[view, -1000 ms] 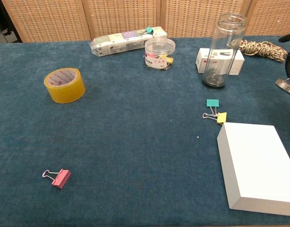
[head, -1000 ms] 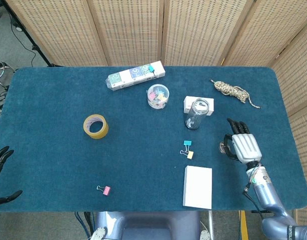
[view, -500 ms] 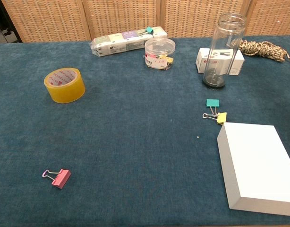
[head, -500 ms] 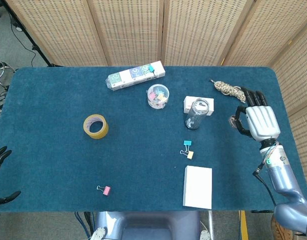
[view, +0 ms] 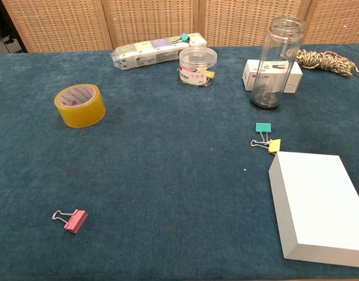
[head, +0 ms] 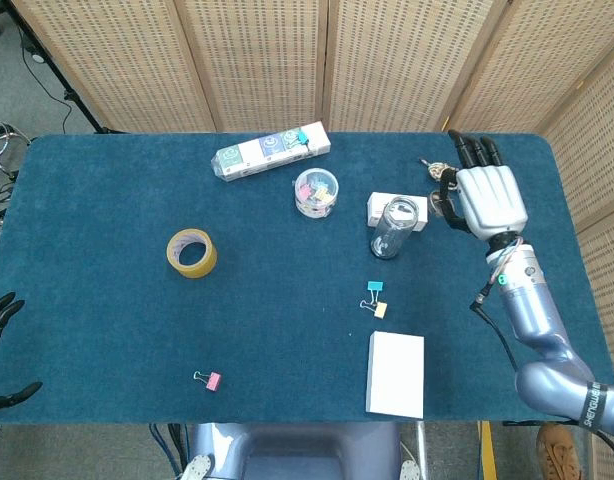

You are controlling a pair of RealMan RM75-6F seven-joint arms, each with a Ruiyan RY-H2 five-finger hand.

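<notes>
Since a second ago the right hand (head: 484, 195) has swung up the table and now hangs above the coiled rope (view: 323, 58), fingers straight (whether the thumb pinches anything, I cannot tell). It looks like an approach; next calls for a square descent. The rope lies mottled tan, loosely bundled, near the far right corner.

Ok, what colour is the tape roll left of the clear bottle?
Yellow tape roll, clearest in the chest view.
</notes>
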